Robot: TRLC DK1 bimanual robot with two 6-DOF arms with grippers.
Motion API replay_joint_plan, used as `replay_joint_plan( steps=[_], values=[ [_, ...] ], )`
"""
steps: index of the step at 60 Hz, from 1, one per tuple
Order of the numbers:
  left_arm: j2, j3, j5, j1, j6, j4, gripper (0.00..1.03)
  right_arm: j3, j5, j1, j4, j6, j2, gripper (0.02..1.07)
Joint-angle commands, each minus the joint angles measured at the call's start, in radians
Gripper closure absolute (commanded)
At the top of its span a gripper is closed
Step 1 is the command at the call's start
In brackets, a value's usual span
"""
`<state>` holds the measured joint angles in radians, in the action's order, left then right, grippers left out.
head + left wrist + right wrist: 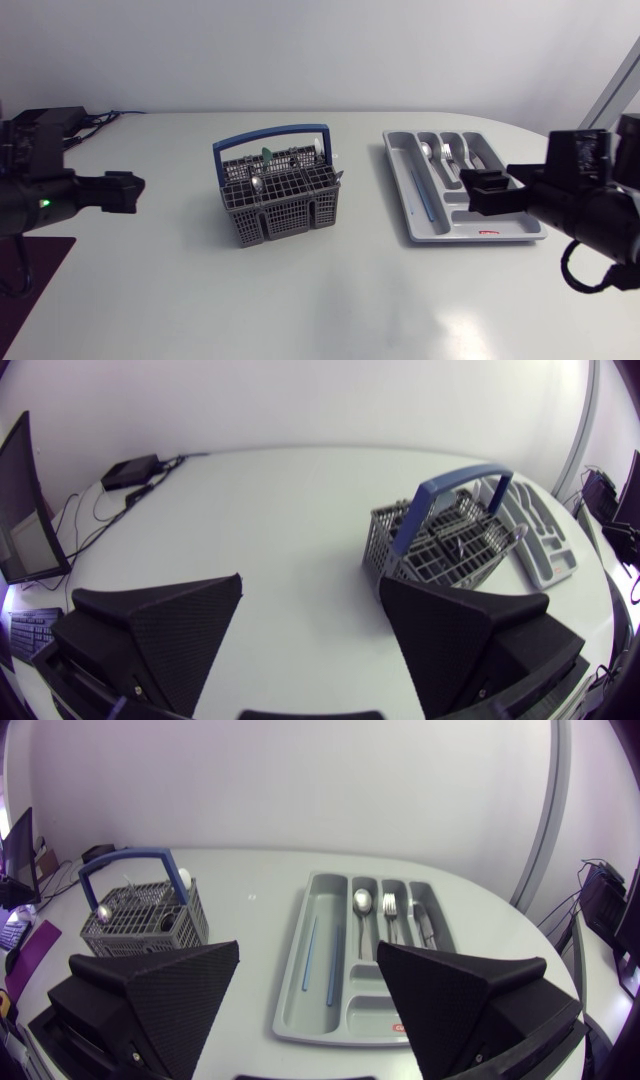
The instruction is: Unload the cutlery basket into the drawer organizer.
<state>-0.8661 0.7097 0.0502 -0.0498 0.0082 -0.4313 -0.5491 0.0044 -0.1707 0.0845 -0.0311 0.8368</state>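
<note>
**Cutlery basket (280,185), loaded, at table centre**

Left gripper (310,580) wide open, well left of the basket. Right gripper (309,947) wide open at the right side of the drawer organizer (400,190), which holds a spoon (362,901) and a fork (390,906).

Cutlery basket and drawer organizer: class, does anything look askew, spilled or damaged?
Nothing stands out. The cutlery basket stands upright, handle up; the drawer organizer lies flat beside it, with cutlery inside its compartments.
</note>
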Motion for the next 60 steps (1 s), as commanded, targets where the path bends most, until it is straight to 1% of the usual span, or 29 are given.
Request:
replay_joint_plan(
  steps=[1,5,7,10,12,15,17,19,22,23,27,31,33,34,36,39,40,42,49,56,60],
  values=[
    [-0.129,0.074,-0.009,-0.013,0.045,-0.043,0.07,-0.071,0.009,-0.029,0.046,-0.036,0.116,0.07],
    [-0.221,0.112,-0.053,-0.009,0.042,-0.063,0.08,-0.129,0.006,-0.046,0.093,-0.033,0.197,0.07],
    [-0.251,0.122,-0.066,-0.007,0.039,-0.055,0.12,-0.16,-0.011,-0.046,0.12,-0.033,0.237,0.07],
    [-0.3,0.137,-0.073,-0.01,0.036,-0.046,0.14,-0.218,-0.078,-0.046,0.192,-0.033,0.303,0.07],
    [-0.324,0.146,-0.075,-0.01,0.035,-0.034,0.16,-0.247,-0.118,-0.043,0.216,-0.024,0.338,0.07],
    [-0.355,0.157,-0.092,-0.012,0.035,-0.021,0.23,-0.265,-0.165,-0.032,0.208,-0.027,0.377,0.08],
    [-0.376,0.165,-0.107,-0.01,0.027,-0.009,0.28,-0.27,-0.208,-0.023,0.19,-0.032,0.398,0.12],
    [-0.393,0.171,-0.122,-0.009,0.026,-0.001,0.32,-0.265,-0.251,-0.015,0.164,-0.032,0.413,0.15],
    [-0.424,0.178,-0.136,-0.01,0.024,0.008,0.41,-0.244,-0.313,-0.003,0.092,-0.023,0.43,0.19],
    [-0.429,0.178,-0.141,-0.01,0.024,0.012,0.43,-0.241,-0.317,-0.003,0.075,-0.023,0.435,0.23],
    [-0.458,0.18,-0.173,-0.009,0.016,0.035,0.55,-0.25,-0.322,-0.006,0.017,-0.038,0.475,0.47],
    [-0.484,0.18,-0.207,-0.002,0.006,0.059,0.7,-0.281,-0.348,-0.007,-0.023,-0.058,0.535,0.78],
    [-0.499,0.178,-0.222,-0.004,0.003,0.072,0.72,-0.295,-0.357,-0.007,-0.045,-0.069,0.564,0.88],
    [-0.505,0.178,-0.225,-0.004,0.001,0.077,0.72,-0.305,-0.362,-0.007,-0.048,-0.07,0.582,0.91],
    [-0.524,0.178,-0.234,-0.009,-0.002,0.088,0.76,-0.324,-0.363,-0.009,-0.048,-0.075,0.614,0.93],
    [-0.548,0.178,-0.245,-0.012,-0.005,0.101,0.76,-0.357,-0.368,-0.013,-0.04,-0.095,0.67,0.97],
    [-0.557,0.18,-0.251,-0.012,-0.007,0.106,0.79,-0.373,-0.369,-0.016,-0.034,-0.099,0.693,0.98],
    [-0.57,0.18,-0.262,-0.013,-0.011,0.12,0.8,-0.396,-0.371,-0.027,-0.026,-0.101,0.726,1.01],
    [-0.613,0.185,-0.279,-0.016,-0.014,0.154,0.83,-0.471,-0.371,-0.064,-0.023,-0.107,0.828,1.01],
    [-0.64,0.186,-0.286,-0.025,-0.011,0.177,0.84,-0.543,-0.374,-0.112,0.001,-0.113,0.918,1.01],
    [-0.642,0.18,-0.322,-0.024,-0.01,0.198,0.85,-0.577,-0.376,-0.136,0.001,-0.135,0.956,1.01]
  ],
)
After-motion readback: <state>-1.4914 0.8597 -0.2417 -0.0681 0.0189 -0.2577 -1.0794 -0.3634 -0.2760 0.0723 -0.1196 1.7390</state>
